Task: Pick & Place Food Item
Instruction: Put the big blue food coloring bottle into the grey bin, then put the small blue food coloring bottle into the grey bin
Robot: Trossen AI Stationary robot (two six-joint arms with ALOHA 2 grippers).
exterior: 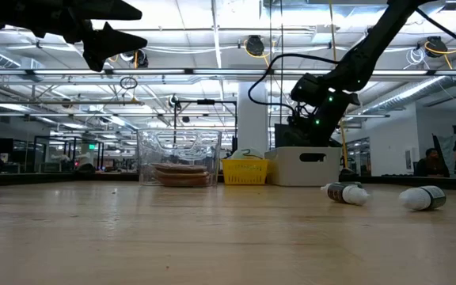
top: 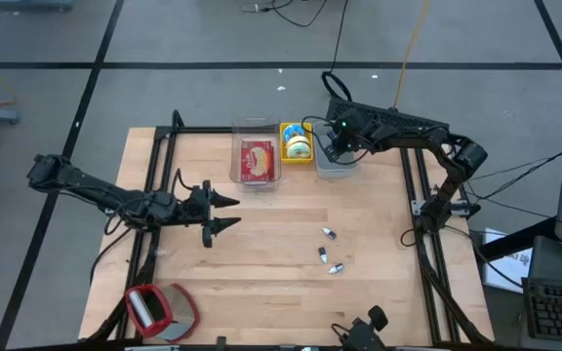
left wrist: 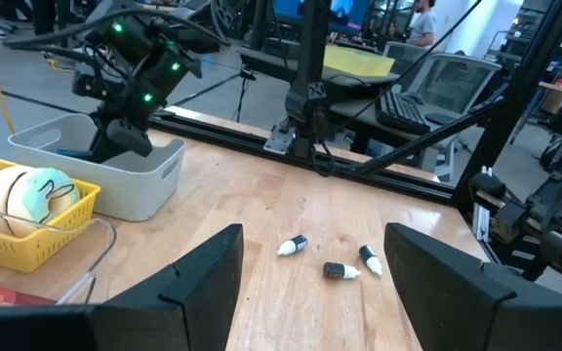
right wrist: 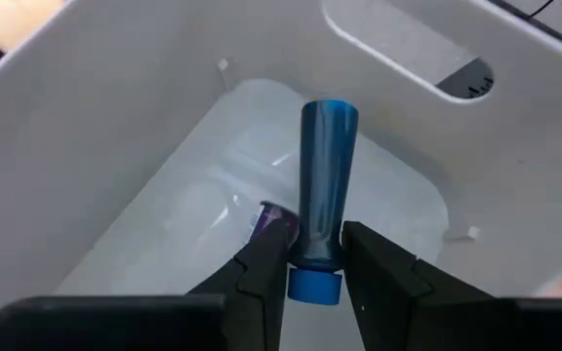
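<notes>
Pale wooden desk [top: 271,234] with a black frame rail along each side. Left arm over the desk's left-centre, raised clear of the surface; left end effector [top: 224,214] spread wide, holding nothing. Right arm reaching from the right rail to the far edge; right end effector [right wrist: 310,255] down inside the white plastic bin [top: 338,164], fingers [right wrist: 266,261] narrowed onto a blue cylindrical tube with a blue cap [right wrist: 322,195], gripped near the cap end, tube pointing toward the bin floor. Clear plastic container [top: 257,156] holding a red-wrapped flat food item [top: 258,159], left of the bin. Yellow mesh basket [top: 297,142] with a pale round item inside, between container and bin. Red-rimmed object [top: 160,310] near the front-left corner, identity unclear. Three small dark-and-white bottles [top: 327,252] lying scattered right of centre, apart from each other.
</notes>
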